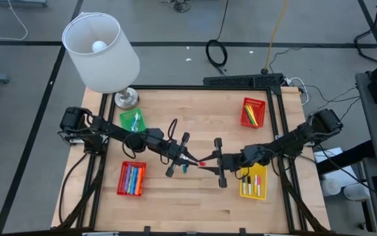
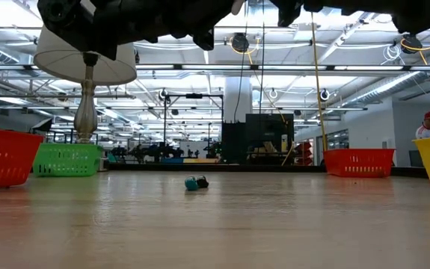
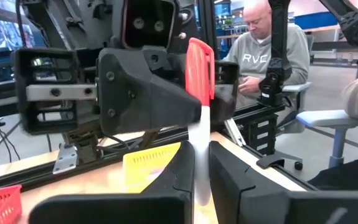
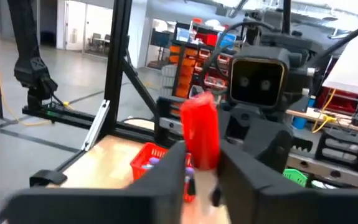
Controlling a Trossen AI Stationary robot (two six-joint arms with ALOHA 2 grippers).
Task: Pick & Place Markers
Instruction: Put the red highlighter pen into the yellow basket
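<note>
Mid-handover above the middle of the desk (image 1: 195, 203): left gripper (image 1: 189, 159) clamped on the white barrel of a red-capped marker (image 1: 202, 162), right gripper (image 1: 216, 165) facing it with fingers around the red cap end (whether actually pinching yet, cannot tell). Next up, by the look of it: firm hold by the right, release by the left, then a carry to the yellow basket at the near right. Green marker (image 2: 196, 182) left lying on the desk below.
</note>
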